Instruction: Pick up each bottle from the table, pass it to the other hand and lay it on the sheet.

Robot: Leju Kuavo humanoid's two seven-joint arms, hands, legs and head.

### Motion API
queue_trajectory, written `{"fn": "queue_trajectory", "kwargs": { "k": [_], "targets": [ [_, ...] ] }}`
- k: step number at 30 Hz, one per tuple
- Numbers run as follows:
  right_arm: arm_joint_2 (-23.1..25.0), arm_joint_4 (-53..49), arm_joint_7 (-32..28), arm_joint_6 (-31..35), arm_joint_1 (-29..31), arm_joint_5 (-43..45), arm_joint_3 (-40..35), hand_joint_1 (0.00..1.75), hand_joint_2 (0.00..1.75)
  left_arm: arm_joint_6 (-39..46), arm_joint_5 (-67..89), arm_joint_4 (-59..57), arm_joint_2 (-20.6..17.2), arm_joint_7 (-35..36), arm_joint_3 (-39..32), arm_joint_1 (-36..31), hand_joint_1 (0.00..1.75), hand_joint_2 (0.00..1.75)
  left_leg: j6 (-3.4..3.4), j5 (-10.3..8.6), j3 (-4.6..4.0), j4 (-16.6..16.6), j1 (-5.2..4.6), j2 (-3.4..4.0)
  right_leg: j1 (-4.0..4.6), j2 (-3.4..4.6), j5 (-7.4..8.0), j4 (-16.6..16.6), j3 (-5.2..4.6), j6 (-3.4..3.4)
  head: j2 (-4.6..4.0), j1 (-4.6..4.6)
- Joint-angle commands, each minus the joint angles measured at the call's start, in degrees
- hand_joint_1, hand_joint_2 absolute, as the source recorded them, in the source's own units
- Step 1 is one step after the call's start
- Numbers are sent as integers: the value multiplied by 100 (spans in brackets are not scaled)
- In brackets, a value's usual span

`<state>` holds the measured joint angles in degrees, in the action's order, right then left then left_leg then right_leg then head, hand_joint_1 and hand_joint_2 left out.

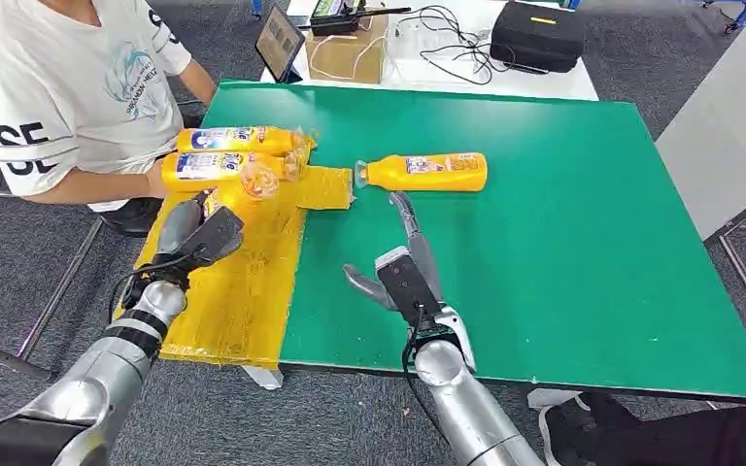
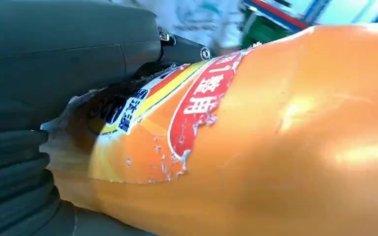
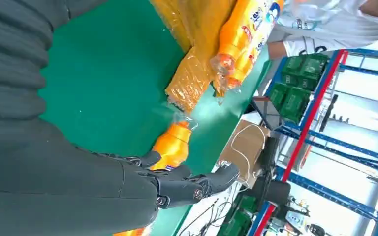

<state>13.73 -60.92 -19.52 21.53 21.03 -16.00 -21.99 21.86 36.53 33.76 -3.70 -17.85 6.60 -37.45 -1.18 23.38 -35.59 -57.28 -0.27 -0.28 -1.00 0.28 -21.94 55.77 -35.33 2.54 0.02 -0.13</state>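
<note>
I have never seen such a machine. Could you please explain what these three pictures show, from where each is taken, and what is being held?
This is a humanoid robot with two silver arms. The head view looks down on a green table. The other two pictures come from cameras at its wrists. The left hand holds an orange bottle over the yellow sheet, where two more bottles lie. The right hand is open, reaching toward another orange bottle lying on the table. A person in a white shirt sits beside it.
</note>
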Motion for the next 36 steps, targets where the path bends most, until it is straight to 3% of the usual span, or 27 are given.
{"fn": "queue_trajectory", "kwargs": {
  "k": [1, 6, 7, 12, 18, 19, 20, 21, 36],
  "targets": [
    [-115, 11, -37, -193, 153, 53, 172, 0, 175, -34, 1858, -1524, -504, 719, 1147, -654, 175, 175, 6, 9, 16, -3, 7, 0, 7, -5, -8, 0, 19, -8, -2, 0],
    [-97, 95, -69, -229, 212, 57, 158, 0, 175, -41, 2123, -1594, -550, 810, 1270, -633, 175, 175, 9, 16, 25, -7, 11, 1, 12, -6, -15, 3, 29, -12, -2, -2],
    [-60, 250, -108, -312, 334, 64, 92, 0, 175, -142, 2734, -1745, -630, 985, 1626, -619, 175, 175, 7, 12, 22, -2, 7, 8, 7, 1, -9, 1, 23, -9, -2, 0],
    [-76, 264, -114, -375, 367, 66, 50, 0, 175, -621, 3168, -1872, -598, 1195, 1931, -689, 175, 175, 8, 9, 12, -6, 9, 7, 9, -1, -8, 3, 15, -9, -2, -2],
    [-104, 196, -79, -404, 335, 50, 50, 0, 175, -1043, 3121, -1869, -445, 1171, 1840, -658, 175, 175, 7, 7, 23, 3, 5, 9, 6, 0, -5, -1, 25, -9, -2, 0],
    [-106, 192, -71, -407, 333, 45, 50, 0, 175, -1096, 3079, -1873, -429, 1145, 1795, -651, 120, 175, 5, 4, 19, 5, 2, 7, 2, -1, -3, -2, 22, -6, -2, 0],
    [-106, 192, -71, -407, 333, 45, 50, 0, 175, -1096, 3079, -1873, -429, 1145, 1795, -651, 82, 175, 8, 8, 29, 5, 6, 9, 6, 0, -6, -3, 32, -10, -2, -2],
    [-115, 189, -60, -411, 332, 38, 55, 0, 175, -1065, 3035, -1831, -424, 1073, 1735, -611, 0, 175, 7, 8, 29, 4, 5, 9, 5, 0, -6, -2, 30, -9, -2, 0],
    [-142, 444, -61, -487, 484, 45, 80, 0, 175, -1152, 2116, -1605, -533, -109, 750, -397, 0, 175, 8, 9, 39, 7, 4, 16, 4, 8, -5, -4, 41, -9, 0, 0]
  ]
}}
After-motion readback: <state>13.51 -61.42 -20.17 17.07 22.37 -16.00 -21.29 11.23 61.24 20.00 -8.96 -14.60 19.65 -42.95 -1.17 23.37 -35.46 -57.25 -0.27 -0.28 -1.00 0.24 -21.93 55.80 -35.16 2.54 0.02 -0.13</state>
